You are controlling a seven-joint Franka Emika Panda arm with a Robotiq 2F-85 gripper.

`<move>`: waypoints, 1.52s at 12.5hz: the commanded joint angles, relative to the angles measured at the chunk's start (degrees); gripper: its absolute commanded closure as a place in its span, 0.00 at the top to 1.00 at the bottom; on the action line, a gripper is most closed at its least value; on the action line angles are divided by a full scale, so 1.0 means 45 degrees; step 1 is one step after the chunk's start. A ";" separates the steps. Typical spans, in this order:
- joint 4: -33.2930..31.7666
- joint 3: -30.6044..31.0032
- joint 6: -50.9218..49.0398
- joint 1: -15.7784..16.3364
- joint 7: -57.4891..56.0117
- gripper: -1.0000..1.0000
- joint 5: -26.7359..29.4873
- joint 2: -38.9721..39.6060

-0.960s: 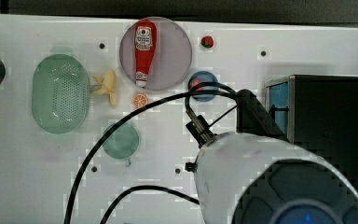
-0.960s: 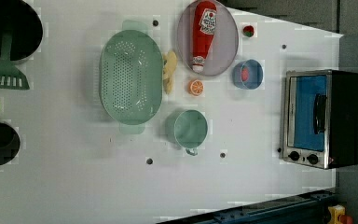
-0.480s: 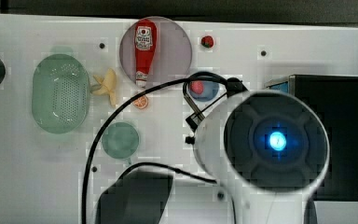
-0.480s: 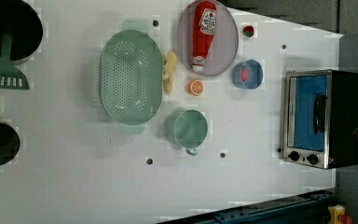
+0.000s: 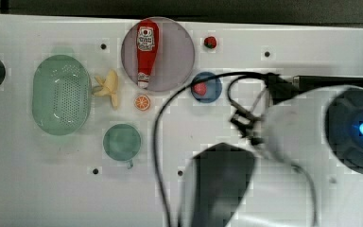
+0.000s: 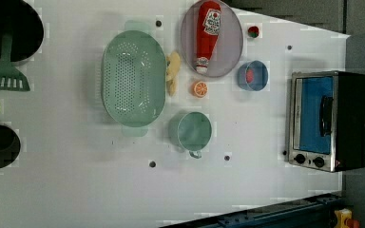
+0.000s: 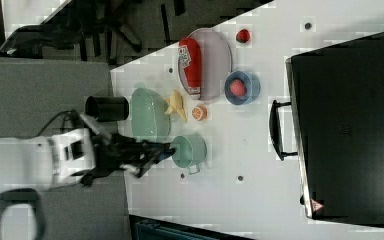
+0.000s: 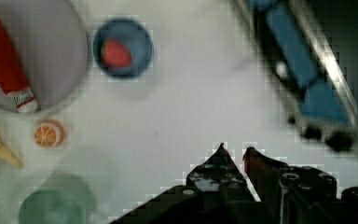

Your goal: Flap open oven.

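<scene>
The oven [image 6: 328, 121] stands at the left view's right table edge. Its blue glass door is shut and the bar handle [image 6: 325, 115] lies across it, with two black knobs below. From the right view I see the oven's black top [image 7: 350, 130] and the handle [image 7: 276, 130] standing off the front. My gripper [image 8: 235, 149] hovers over bare white table, short of the oven's front [image 8: 307, 79]. Its fingertips are close together with nothing between them. In the right view the gripper [image 7: 165, 149] hangs near the teal cup, well away from the oven.
A plate [image 6: 233, 33] holds a ketchup bottle [image 6: 206, 31]. Near it are a blue bowl [image 6: 253, 76] with a red fruit, an orange slice [image 6: 200, 89], a banana [image 6: 173, 71], a green colander [image 6: 133, 78] and a teal cup [image 6: 192, 132]. My arm's white body [image 5: 312, 137] covers the top view's right.
My arm has swung toward the top view's right and now covers the oven there. In the left view the oven door stays shut.
</scene>
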 commanded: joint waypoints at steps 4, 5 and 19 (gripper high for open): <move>-0.2339 -0.1831 0.3874 -0.0306 -0.6753 0.17 -0.0349 0.0791; -0.2684 -0.2110 0.4638 -0.0309 -0.7228 0.17 -0.0351 0.0998; -0.3662 -0.2914 0.8805 -0.0269 -0.8827 0.17 -0.0375 0.4147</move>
